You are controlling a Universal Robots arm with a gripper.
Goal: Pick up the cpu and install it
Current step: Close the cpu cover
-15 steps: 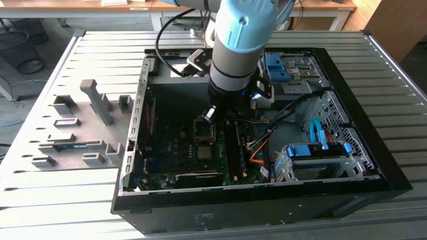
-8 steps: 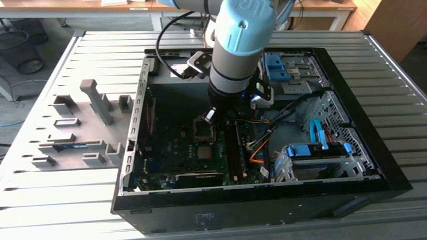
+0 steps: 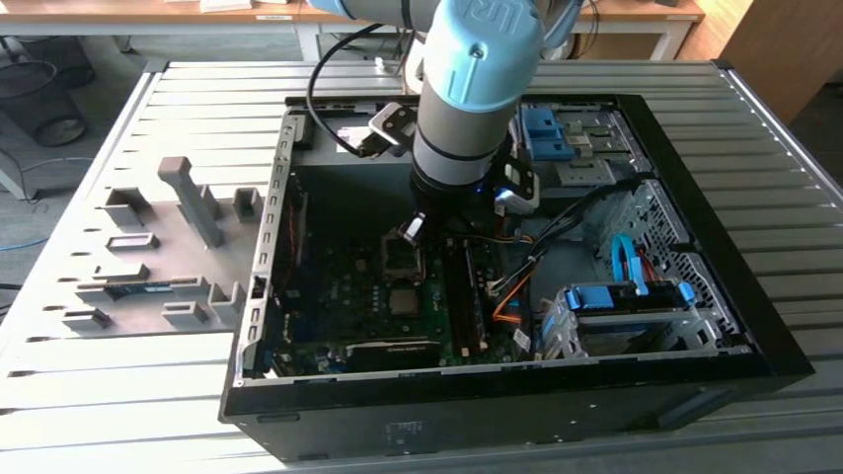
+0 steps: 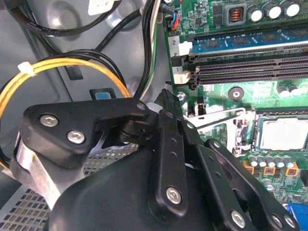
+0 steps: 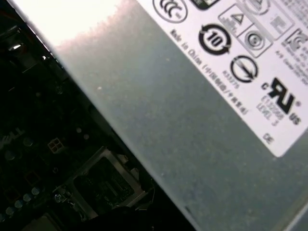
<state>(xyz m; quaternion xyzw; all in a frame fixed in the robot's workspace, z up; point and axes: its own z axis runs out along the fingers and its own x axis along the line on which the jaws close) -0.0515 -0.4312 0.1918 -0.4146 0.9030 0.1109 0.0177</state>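
Note:
The cpu [image 4: 284, 134] looks like the pale silvery-grey square lying flat in the motherboard socket; in the exterior view the cpu [image 3: 399, 299] is a small light square mid-board. The dark hinged socket frame [image 3: 399, 253] stands open just beyond it. My gripper [image 3: 414, 229] hangs inside the open computer case, close above that frame's upper edge and beside the grey power-supply box [image 5: 192, 120]. In the second wrist view the gripper [image 4: 161, 98] points at the board's edge, a short way from the socket. I see nothing clearly held.
Black memory slots [image 4: 250, 72] run beside the socket. Yellow and black cables [image 4: 62, 65] loop over the case floor. A blue drive cage [image 3: 619, 301] and orange cables [image 3: 507, 296] fill the exterior view's right. Grey fixture blocks [image 3: 158, 237] lie on the slatted table.

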